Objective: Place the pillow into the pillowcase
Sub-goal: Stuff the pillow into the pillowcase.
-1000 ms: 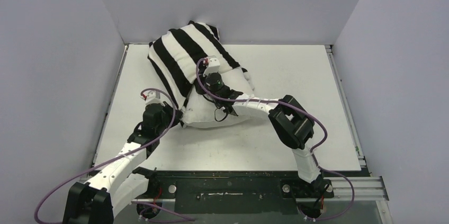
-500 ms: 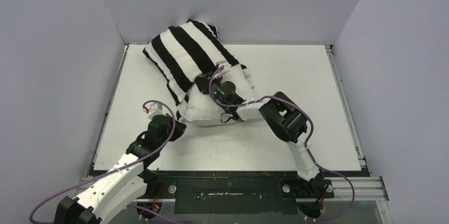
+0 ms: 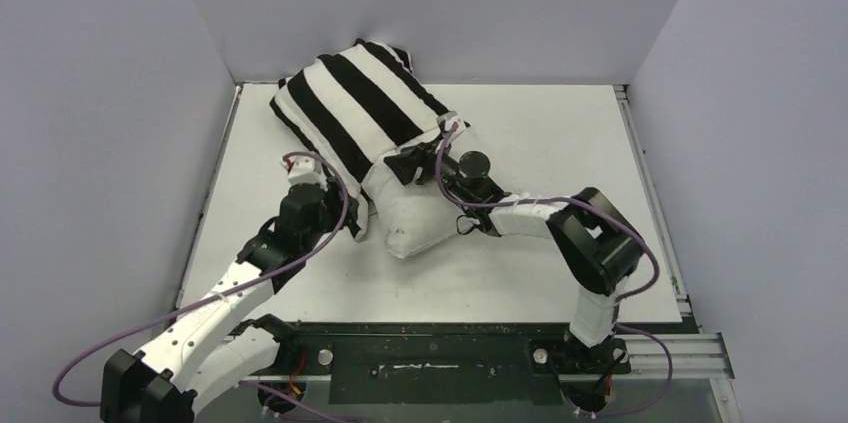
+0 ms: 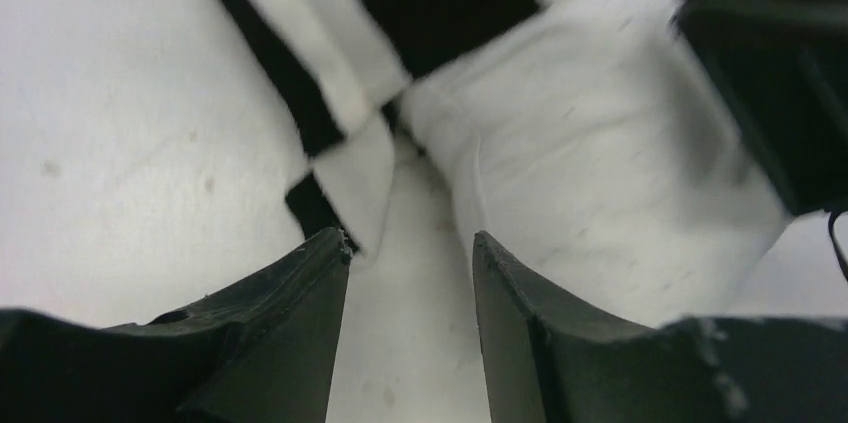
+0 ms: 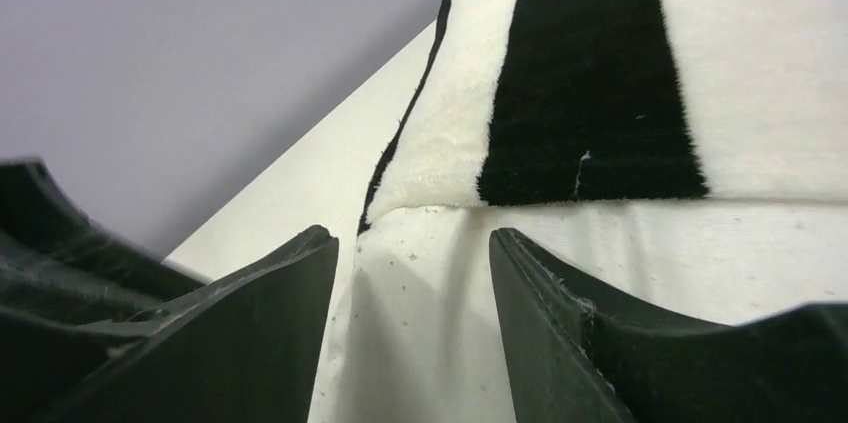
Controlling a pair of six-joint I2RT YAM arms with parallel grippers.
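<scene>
Left pincer (image 4: 410,243) stands parted, gripping nothing; only its wrist view shows the pillowcase (image 4: 440,3) corner just beside one fingertip. Right pincer (image 5: 412,238), parted too, faces the pillow's (image 5: 620,263) bare end. From above, the pillow lies on the table (image 3: 560,133), far half inside the pillowcase.

The off-white pillow (image 3: 415,213) is sticking out toward five o'clock from the black-and-white striped pillowcase (image 3: 350,108), which is lying diagonally toward eleven o'clock.

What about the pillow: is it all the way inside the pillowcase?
No, in the top view the pillow's plain white near end sticks out of the striped pillowcase, uncovered.
</scene>
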